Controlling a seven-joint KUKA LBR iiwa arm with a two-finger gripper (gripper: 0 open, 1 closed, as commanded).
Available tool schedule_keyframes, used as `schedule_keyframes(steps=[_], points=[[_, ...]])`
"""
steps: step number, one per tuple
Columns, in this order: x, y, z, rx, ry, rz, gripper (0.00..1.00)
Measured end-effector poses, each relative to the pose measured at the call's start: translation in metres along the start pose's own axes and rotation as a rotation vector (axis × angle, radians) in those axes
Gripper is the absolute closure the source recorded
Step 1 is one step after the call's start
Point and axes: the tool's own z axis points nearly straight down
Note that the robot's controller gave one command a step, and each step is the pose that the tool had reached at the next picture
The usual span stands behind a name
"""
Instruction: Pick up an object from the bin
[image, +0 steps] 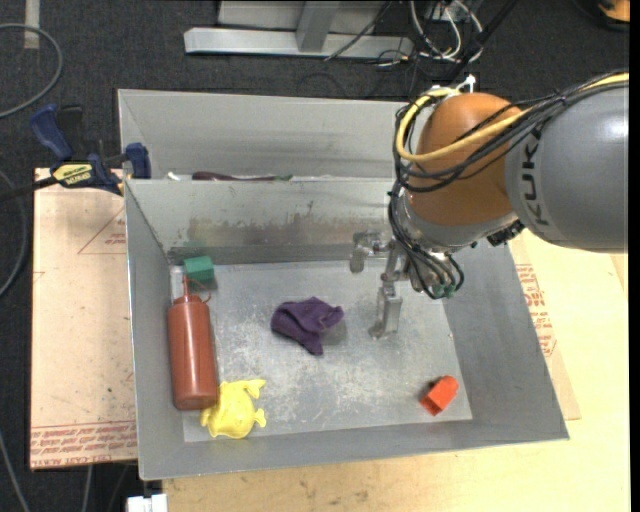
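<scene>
My gripper (368, 298) hangs over the middle right of the bin floor, under the orange wrist cover. Its two fingers stand apart, open, with nothing between them. The lower fingertip (379, 329) is close to the floor. Just to its left lies a crumpled purple cloth (308, 322), apart from the fingers. A small orange-red block (438, 394) sits near the front right corner, below the gripper.
Along the left wall lies a red-brown bottle (192, 345), with a green block (200, 270) at its far end. A yellow soft toy (235, 408) rests at the front left. Bare floor lies between the cloth and the orange-red block.
</scene>
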Motion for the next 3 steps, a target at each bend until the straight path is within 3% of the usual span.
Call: schedule_keyframes(steps=[1,2,3], points=[[-0.007,0.030,0.060,-0.003,0.012,-0.148,0.00],[0.009,0.075,0.112,-0.001,-0.005,-0.066,1.00],[0.009,0.075,0.112,-0.001,-0.005,-0.067,1.00]])
